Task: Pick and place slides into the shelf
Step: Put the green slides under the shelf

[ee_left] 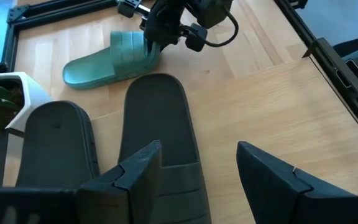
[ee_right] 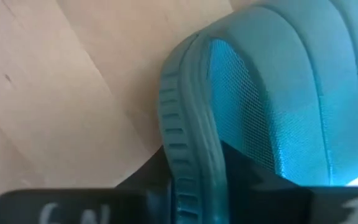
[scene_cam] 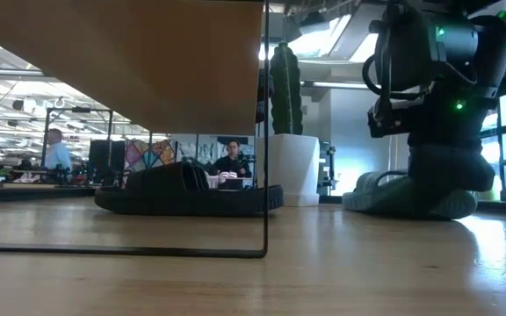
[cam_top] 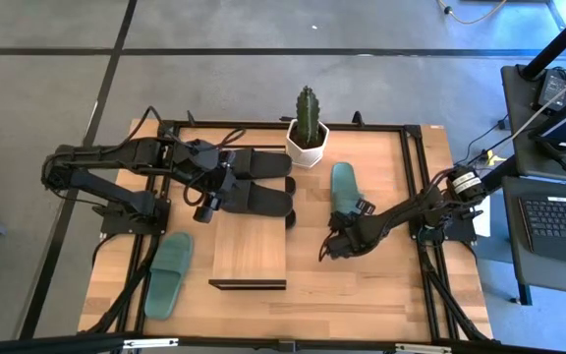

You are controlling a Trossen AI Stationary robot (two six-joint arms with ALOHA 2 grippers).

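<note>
A green slide [cam_top: 343, 192] lies right of the shelf [cam_top: 250, 251], a low rack with a wooden top and a black frame. My right gripper [cam_top: 334, 242] is at that slide's strap, near its near end, shut on the sole's edge. Two black slides [cam_top: 256, 163] [cam_top: 255, 198] lie side by side on top of the shelf, at its back. My left gripper [ee_left: 197, 150] hovers open above the nearer black slide [ee_left: 157, 118], touching nothing. A second green slide [cam_top: 170, 274] lies flat at the shelf's left. My right gripper has the ribbed edge of the green slide's sole between its two fingers. One finger [ee_right: 263, 177] is under the strap against the mesh lining, the other [ee_right: 73, 208] outside. It comes slanting down from the table's right. The slide's sole [scene_cam: 402, 204] rests on the table.
A cactus in a white pot [cam_top: 308, 133] stands at the far edge, between the black slides and the right green slide. A black frame [cam_top: 416, 177] runs around the tabletop. Bare wood [cam_top: 362, 295] lies near the front right. People sit in the room beyond.
</note>
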